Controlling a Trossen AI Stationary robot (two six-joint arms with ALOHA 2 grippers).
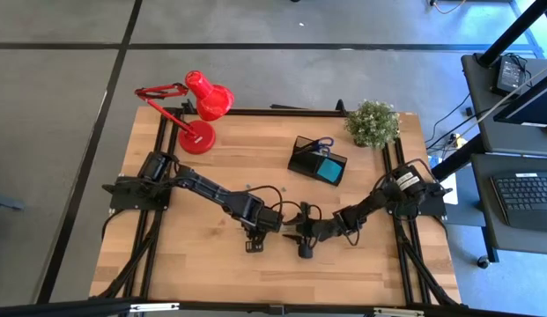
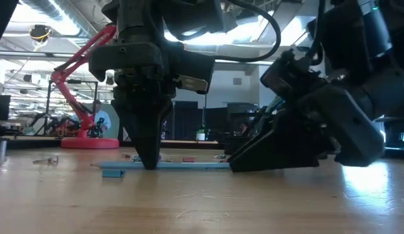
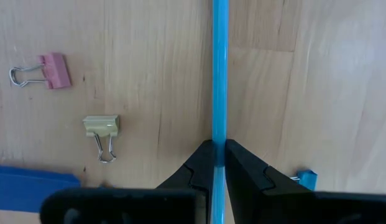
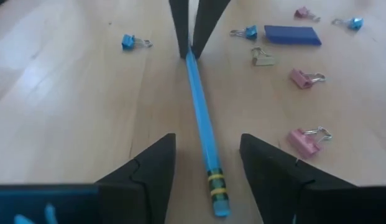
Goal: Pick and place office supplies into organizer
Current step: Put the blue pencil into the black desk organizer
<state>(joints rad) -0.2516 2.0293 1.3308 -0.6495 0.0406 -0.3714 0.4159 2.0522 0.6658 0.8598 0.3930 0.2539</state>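
Pencil (image 3: 219, 81) between left tool (image 3: 219, 155) tips

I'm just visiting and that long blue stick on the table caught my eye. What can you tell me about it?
It is a light blue pencil lying flat on the wooden table. One end carries a yellow-green band and a blue eraser tip. The left gripper pinches its shaft near the far end, fingers shut on it. The right gripper straddles the eraser end, open, not touching.

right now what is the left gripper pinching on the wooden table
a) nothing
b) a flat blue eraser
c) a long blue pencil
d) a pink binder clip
c: the left gripper has its fingers closed on the long blue pencil, which lies on the wooden table.
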